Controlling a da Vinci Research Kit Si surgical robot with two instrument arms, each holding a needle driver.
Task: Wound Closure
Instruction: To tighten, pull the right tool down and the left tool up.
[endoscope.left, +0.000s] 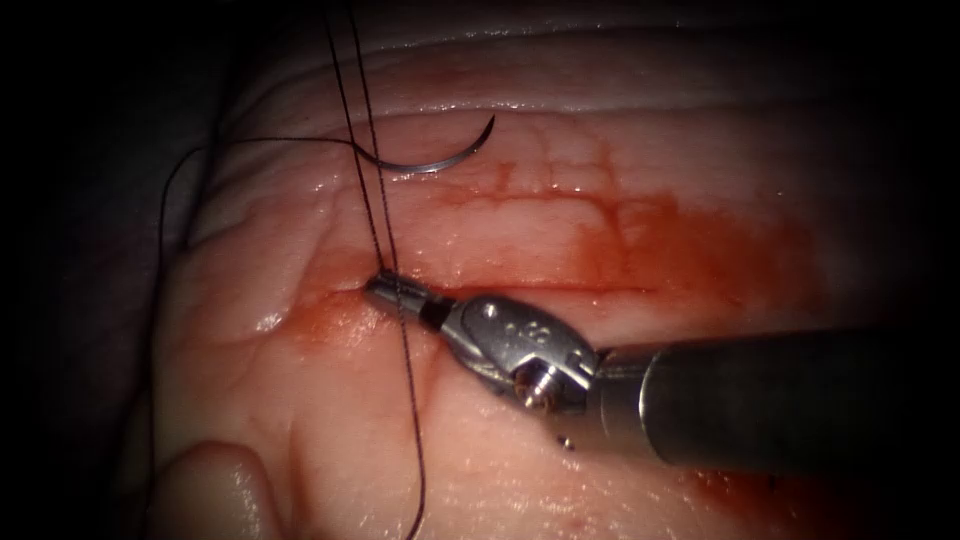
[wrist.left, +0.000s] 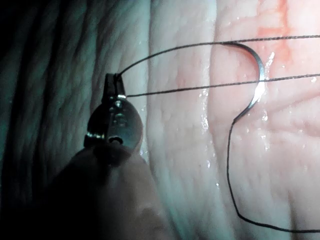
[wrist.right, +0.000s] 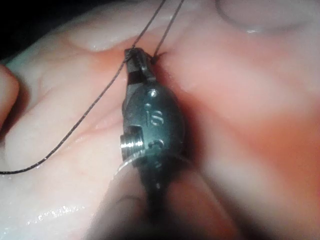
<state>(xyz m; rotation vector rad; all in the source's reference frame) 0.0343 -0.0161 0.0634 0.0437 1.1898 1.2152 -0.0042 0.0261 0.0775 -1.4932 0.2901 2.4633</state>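
At the left end of the red-stained cut (endoscope.left: 520, 290) in the pale pork tissue (endoscope.left: 300, 420), the right tool (endoscope.left: 385, 289) pinches the dark thread (endoscope.left: 410, 400) in closed jaws, the left tool (wrist.left: 114, 85) grips two strands, and the curved steel needle (endoscope.left: 440, 160) lies loose above the cut.

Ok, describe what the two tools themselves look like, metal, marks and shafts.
The right arm's tool has short silver jaws, a rounded steel wrist stamped with small characters, a round pivot screw and a thick dark grey shaft. The left arm's tool has the same rounded silver wrist, a pivot hole and a dark shaft.
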